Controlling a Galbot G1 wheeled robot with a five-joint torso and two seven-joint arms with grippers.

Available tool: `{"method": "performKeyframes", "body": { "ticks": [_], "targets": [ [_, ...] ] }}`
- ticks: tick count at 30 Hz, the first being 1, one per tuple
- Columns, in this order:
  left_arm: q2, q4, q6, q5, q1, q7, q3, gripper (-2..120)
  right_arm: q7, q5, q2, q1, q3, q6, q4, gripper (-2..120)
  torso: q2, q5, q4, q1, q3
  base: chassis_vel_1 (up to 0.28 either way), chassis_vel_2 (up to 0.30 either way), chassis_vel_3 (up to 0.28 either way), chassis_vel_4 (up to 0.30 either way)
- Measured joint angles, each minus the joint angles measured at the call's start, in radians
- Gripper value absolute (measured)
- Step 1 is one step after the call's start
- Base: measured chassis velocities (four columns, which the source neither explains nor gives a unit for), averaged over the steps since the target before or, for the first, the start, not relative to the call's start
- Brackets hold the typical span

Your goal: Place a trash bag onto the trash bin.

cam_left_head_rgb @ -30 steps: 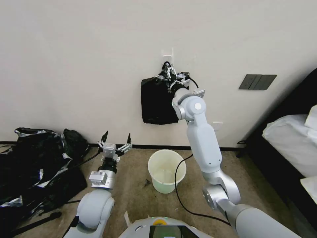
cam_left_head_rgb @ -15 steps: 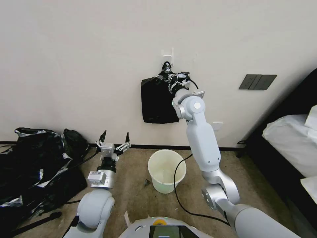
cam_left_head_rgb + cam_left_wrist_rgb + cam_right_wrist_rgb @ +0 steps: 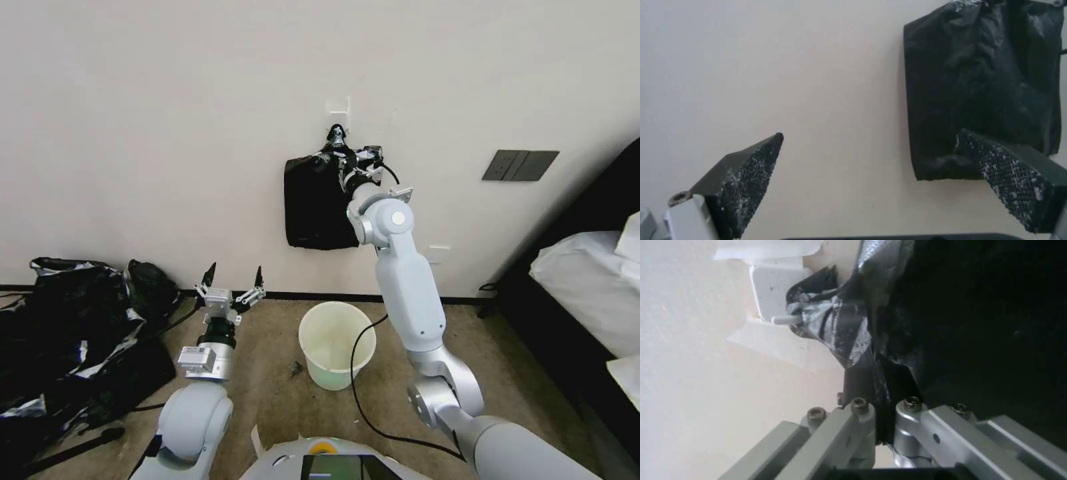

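A flat black bundle (image 3: 312,210) hangs on the wall from a white hook (image 3: 339,110). My right gripper (image 3: 345,160) is raised to the bundle's top corner. In the right wrist view it (image 3: 878,383) is shut on a thin glossy black sheet, the trash bag (image 3: 840,323), just below the hook (image 3: 773,290). The cream-white trash bin (image 3: 333,377) stands upright on the carpet below, with nothing over its rim. My left gripper (image 3: 235,270) is held low to the left of the bin and stands open, pointing at the wall; its fingers (image 3: 751,173) hold nothing.
A large heap of black plastic (image 3: 67,333) lies on the floor at the left. A black cable (image 3: 355,373) loops past the bin's right side. A bed (image 3: 587,280) fills the right edge. A dark switch plate (image 3: 520,165) is on the wall.
My right gripper has shifted slightly down and left along the bundle's top corner. The left arm has barely moved.
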Motion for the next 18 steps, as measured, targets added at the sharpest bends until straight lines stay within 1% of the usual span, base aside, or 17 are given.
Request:
{"method": "performKeyframes", "body": {
  "ticks": [5,10,14,18],
  "targets": [
    [-0.01,0.007,-0.007,0.006,0.005,0.002,0.001,100,0.02,0.008,-0.032,-0.059,-0.012,-0.002,0.055,0,0.0,0.0001,-0.0002,0.0,0.0,0.0,0.0,0.0,0.0],
    [-0.016,0.009,-0.009,0.018,0.007,0.006,0.003,100,0.035,0.009,-0.047,-0.116,-0.019,-0.005,0.092,0,0.0,0.0001,0.0,0.0,0.0,0.0,0.0,0.0,0.0],
    [-0.017,0.009,-0.01,0.025,0.008,0.007,0.005,100,0.037,0.009,-0.057,-0.174,-0.024,-0.007,0.132,0,0.0,0.0,0.0,0.0,0.0,0.0,0.0,0.0,0.0],
    [-0.019,0.01,-0.01,0.028,0.007,0.007,0.007,100,0.035,0.006,-0.082,-0.258,-0.031,-0.017,0.183,0,0.0,0.0001,-0.0001,0.0,0.0,0.0,0.0,0.0,0.0]
  ]
}}
